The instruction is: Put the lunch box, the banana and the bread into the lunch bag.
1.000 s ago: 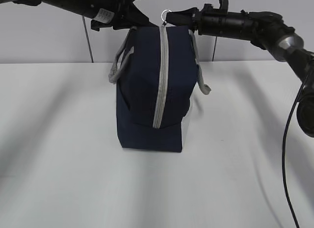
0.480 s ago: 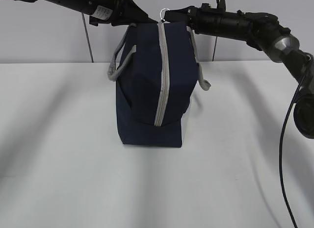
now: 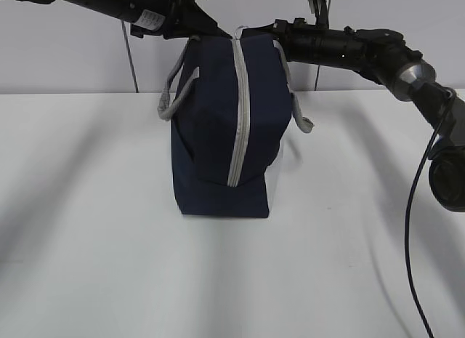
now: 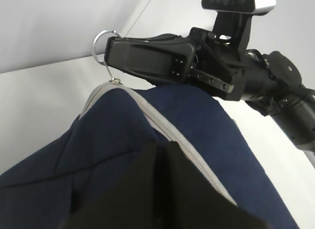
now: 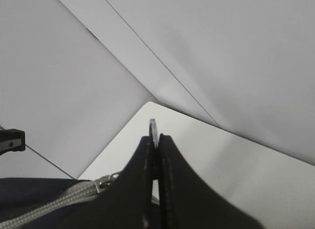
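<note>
Navy-blue fabric lunch bag (image 3: 225,127) is standing upright mid white table (image 3: 87,243), long axis vertical, closed grey zipper band (image 3: 239,113) facing camera, running top to bottom. Right gripper (image 5: 156,140) is pinching the metal ring zip-pull (image 4: 102,44) at the top; left gripper (image 4: 160,155) is clamping bag fabric beside the zipper
</note>
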`<action>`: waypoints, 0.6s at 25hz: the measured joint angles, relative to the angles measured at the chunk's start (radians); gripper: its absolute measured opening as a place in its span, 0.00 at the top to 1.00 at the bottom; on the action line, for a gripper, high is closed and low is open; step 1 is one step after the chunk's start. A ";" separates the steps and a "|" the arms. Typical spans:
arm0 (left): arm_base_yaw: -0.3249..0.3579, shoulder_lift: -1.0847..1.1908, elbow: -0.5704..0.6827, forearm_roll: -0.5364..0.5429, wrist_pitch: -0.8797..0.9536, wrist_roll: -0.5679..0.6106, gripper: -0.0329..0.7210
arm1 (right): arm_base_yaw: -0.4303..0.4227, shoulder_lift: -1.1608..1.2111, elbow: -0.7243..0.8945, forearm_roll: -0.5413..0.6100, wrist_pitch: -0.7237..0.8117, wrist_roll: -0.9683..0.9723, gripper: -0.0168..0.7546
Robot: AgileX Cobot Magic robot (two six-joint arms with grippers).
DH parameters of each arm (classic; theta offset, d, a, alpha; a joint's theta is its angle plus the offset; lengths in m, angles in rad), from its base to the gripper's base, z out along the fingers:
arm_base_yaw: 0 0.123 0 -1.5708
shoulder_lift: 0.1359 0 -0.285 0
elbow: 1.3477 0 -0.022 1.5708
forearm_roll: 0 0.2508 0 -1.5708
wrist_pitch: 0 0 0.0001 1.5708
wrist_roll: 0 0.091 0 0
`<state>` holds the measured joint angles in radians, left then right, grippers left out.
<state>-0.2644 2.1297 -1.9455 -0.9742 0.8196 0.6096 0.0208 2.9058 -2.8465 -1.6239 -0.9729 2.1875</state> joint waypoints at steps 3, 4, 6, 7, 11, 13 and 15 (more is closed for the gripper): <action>0.001 0.000 0.000 0.001 0.001 0.003 0.94 | 0.001 0.000 0.000 -0.006 0.006 0.017 1.00; 0.001 0.000 0.000 0.001 0.002 0.003 0.94 | 0.002 0.000 0.000 -0.006 0.008 0.019 1.00; 0.001 0.000 0.000 0.001 0.005 0.006 0.94 | 0.008 0.002 0.000 0.017 0.020 0.022 1.00; 0.001 0.000 0.000 0.001 0.009 0.006 0.94 | 0.010 0.002 0.000 0.040 0.027 0.008 1.00; -0.001 -0.002 0.000 -0.002 0.024 0.006 0.94 | 0.027 0.011 0.000 0.102 0.037 -0.066 1.00; -0.002 -0.004 0.000 -0.001 0.028 0.006 0.94 | 0.040 0.013 0.000 0.104 0.047 -0.082 1.00; -0.002 -0.005 0.000 0.003 0.038 0.006 0.94 | 0.051 0.013 0.000 0.102 0.056 -0.085 1.00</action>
<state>-0.2667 2.1247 -1.9455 -0.9708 0.8576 0.6156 0.0719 2.9190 -2.8465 -1.5217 -0.9165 2.1022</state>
